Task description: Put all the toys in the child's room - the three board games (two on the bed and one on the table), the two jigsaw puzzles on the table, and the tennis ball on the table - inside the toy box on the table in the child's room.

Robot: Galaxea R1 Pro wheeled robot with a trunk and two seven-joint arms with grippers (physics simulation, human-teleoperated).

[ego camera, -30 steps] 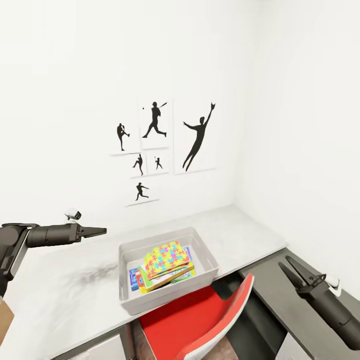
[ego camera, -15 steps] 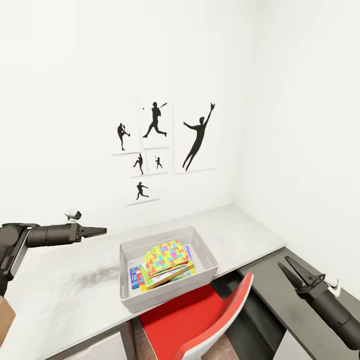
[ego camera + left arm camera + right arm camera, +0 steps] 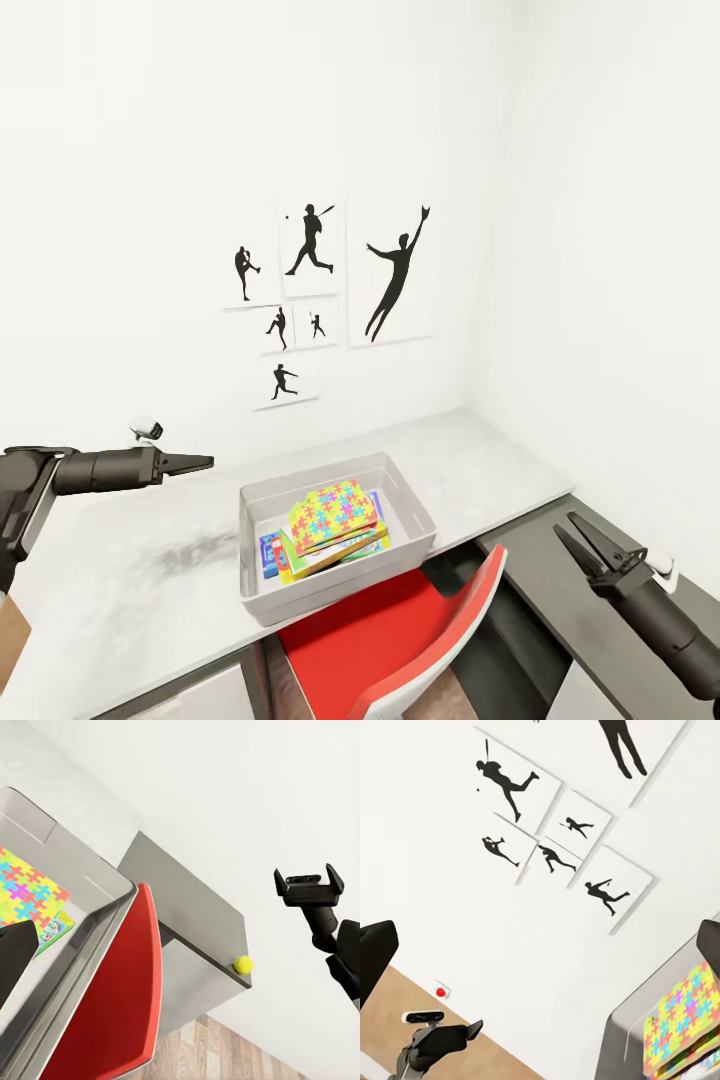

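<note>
The light-grey toy box point(image 3: 415, 510) stands on the pale table point(image 3: 470, 455), near its front edge. Inside it a jigsaw puzzle point(image 3: 333, 510) lies tilted on top of a yellow-green board game point(image 3: 345, 553) and a blue board game point(image 3: 267, 556). The puzzle point(image 3: 684, 1009) and the box rim point(image 3: 622, 1024) also show in the right wrist view. The tennis ball point(image 3: 242, 964) sits at the corner of the lower dark-grey desk section point(image 3: 187, 900). My left gripper point(image 3: 200, 462) hovers open and empty to the left of the box. To the box's right, over the dark section, my right gripper point(image 3: 565, 524) is open and empty.
A red chair point(image 3: 400, 630) is tucked under the table just in front of the toy box. Black silhouette sports pictures point(image 3: 310, 300) hang on the white wall behind. Walls close off the table at the back and right. Wood floor point(image 3: 225, 1057) shows below the desk.
The right gripper has edged slightly to the left. The left arm and the toy box's contents have not moved.
</note>
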